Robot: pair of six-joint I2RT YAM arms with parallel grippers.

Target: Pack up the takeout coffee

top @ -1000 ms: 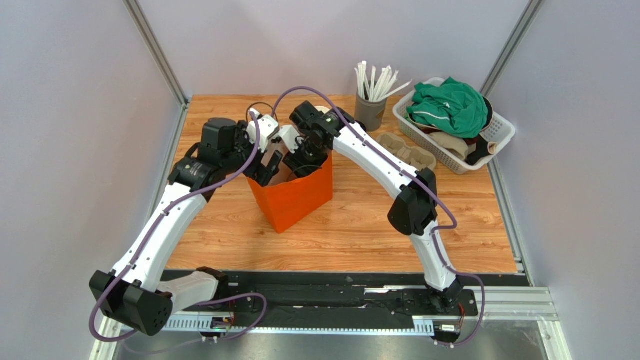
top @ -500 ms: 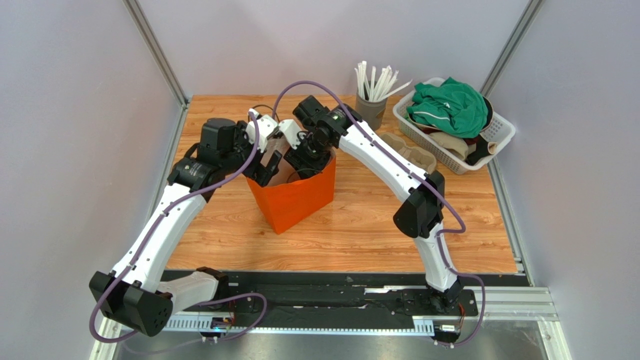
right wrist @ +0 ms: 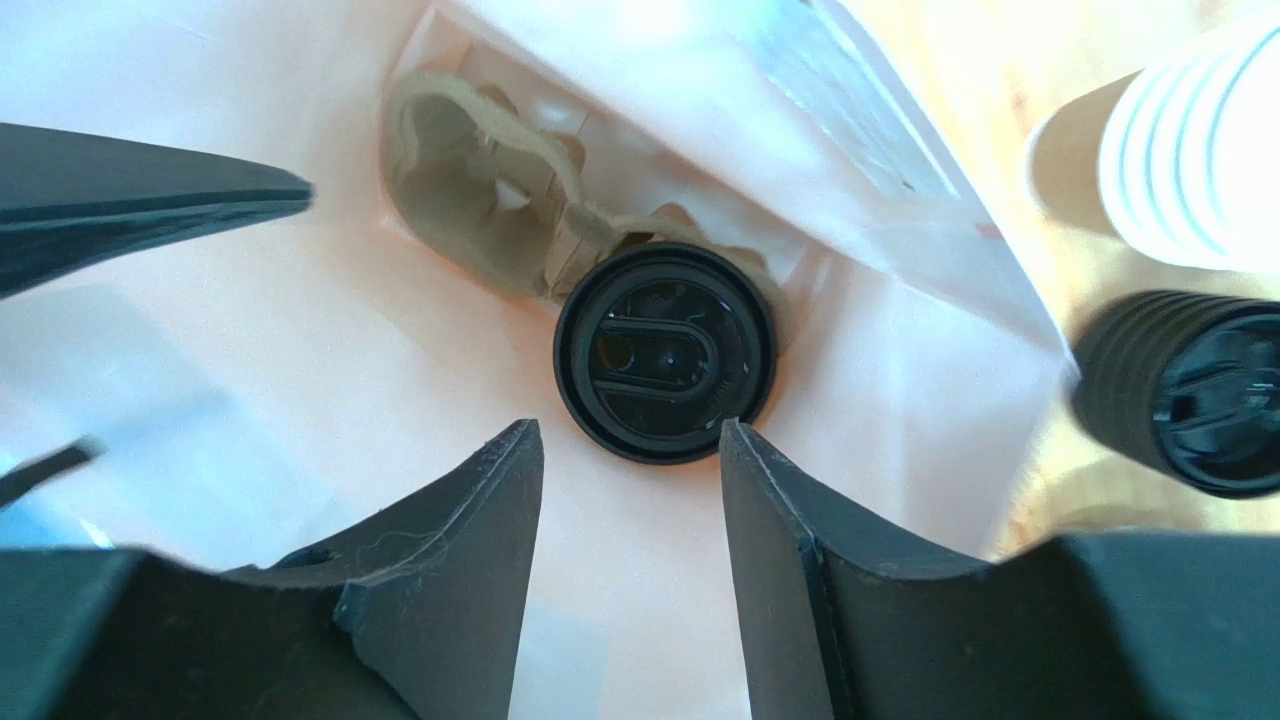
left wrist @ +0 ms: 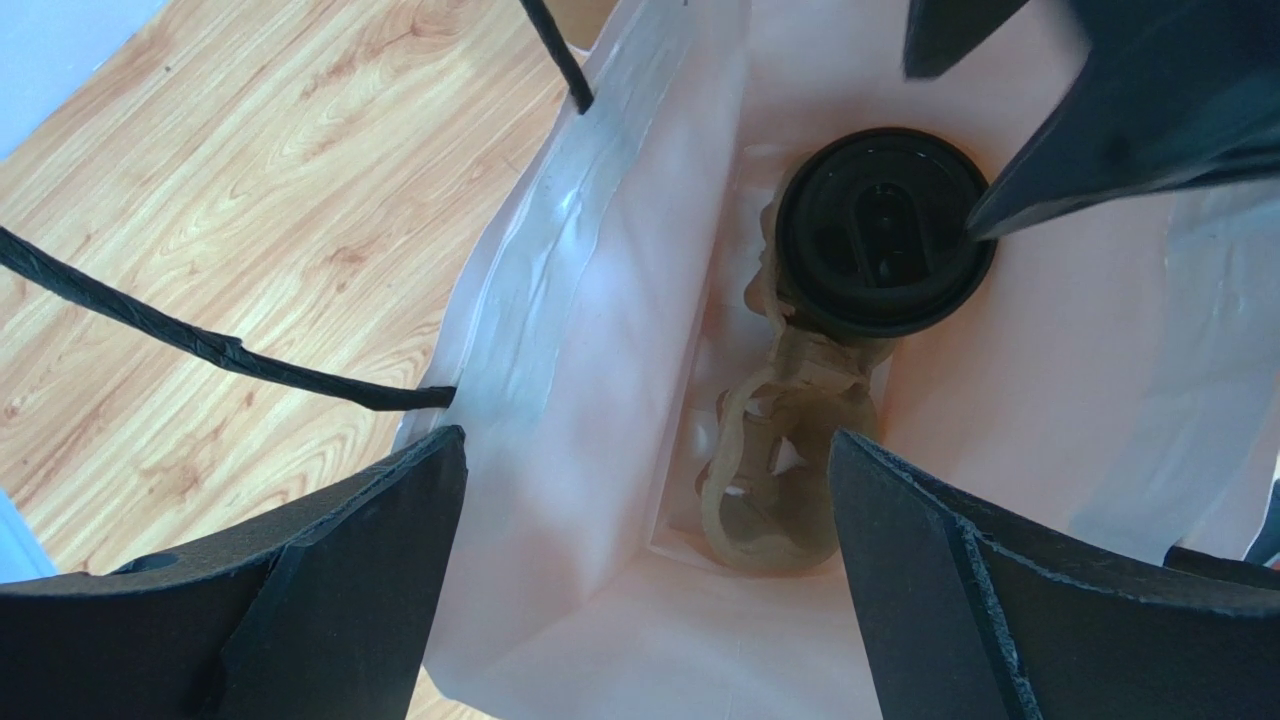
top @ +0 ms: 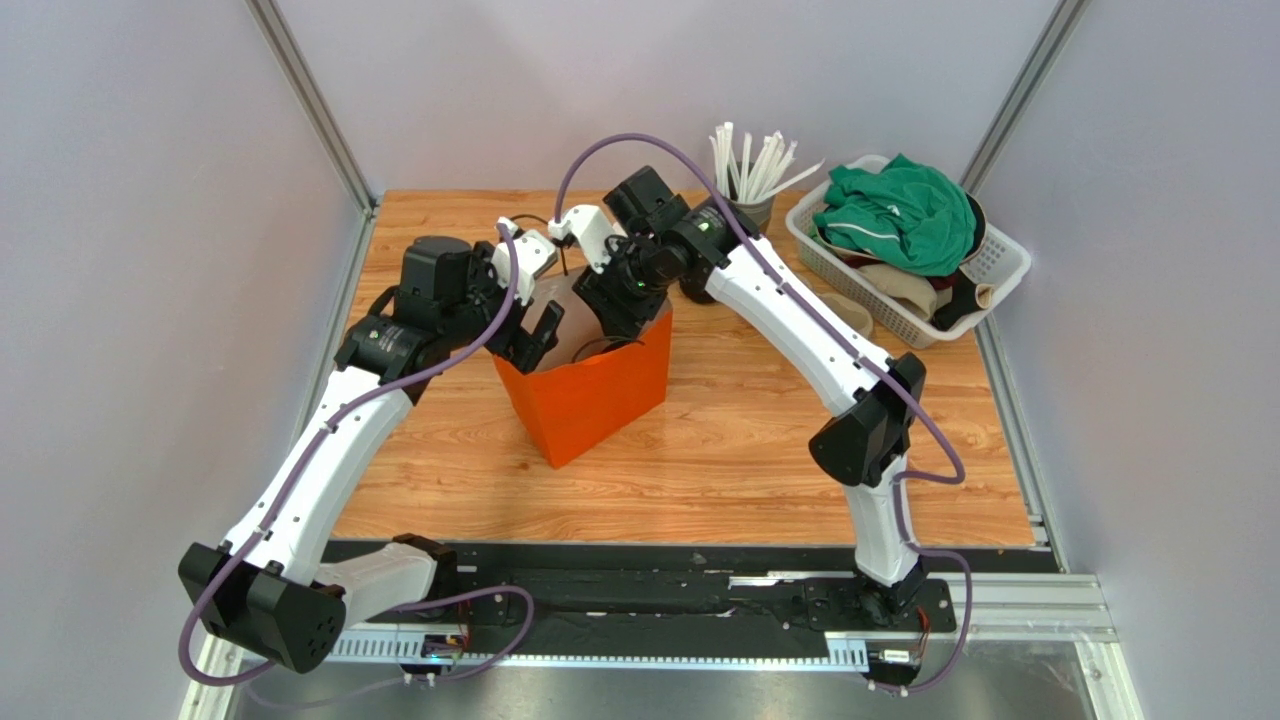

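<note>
The small tan paper cup with the round black plastic lid (right wrist: 666,353) is standing upright deep inside the orange paper bag (top: 594,398). It seems to be set in the pale cardboard cup holder (right wrist: 481,225). The right claw (right wrist: 627,435) is being held straight above the lid, fingers apart, with nothing being gripped. The left claw (left wrist: 646,443) is being held wide open at the bag's mouth, a little further off. The right claw should likely be pulled straight up.

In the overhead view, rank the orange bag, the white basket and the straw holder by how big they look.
1. white basket: largest.
2. orange bag: somewhat smaller, its mouth partly hidden by the arms.
3. straw holder: clearly smallest.
</note>
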